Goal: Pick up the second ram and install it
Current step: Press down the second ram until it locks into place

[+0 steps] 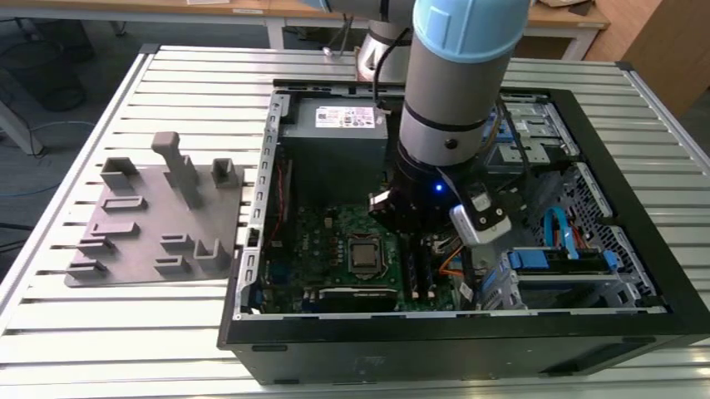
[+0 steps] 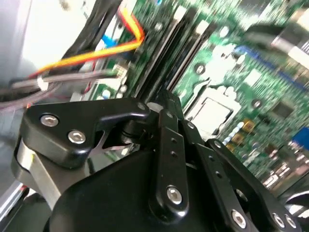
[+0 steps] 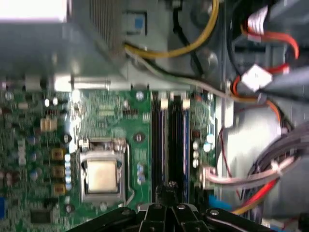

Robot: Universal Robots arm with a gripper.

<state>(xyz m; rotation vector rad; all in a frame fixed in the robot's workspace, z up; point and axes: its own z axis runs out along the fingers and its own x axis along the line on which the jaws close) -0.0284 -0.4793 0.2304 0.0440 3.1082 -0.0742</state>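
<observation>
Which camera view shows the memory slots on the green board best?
The first wrist view: the slots run straight and mostly unblocked beside the processor socket. In the second wrist view the slots are slanted, with the gripper covering their near end. In the exterior view the arm hides their far end.

Exterior high overview, wrist views near motherboard

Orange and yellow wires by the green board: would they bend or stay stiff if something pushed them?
Probably floppy: the orange and yellow wires run in a loose curve. Likely light, since they look thin. They'd probably swing back rather than slide away, as one end seems to reach the green board.
</observation>
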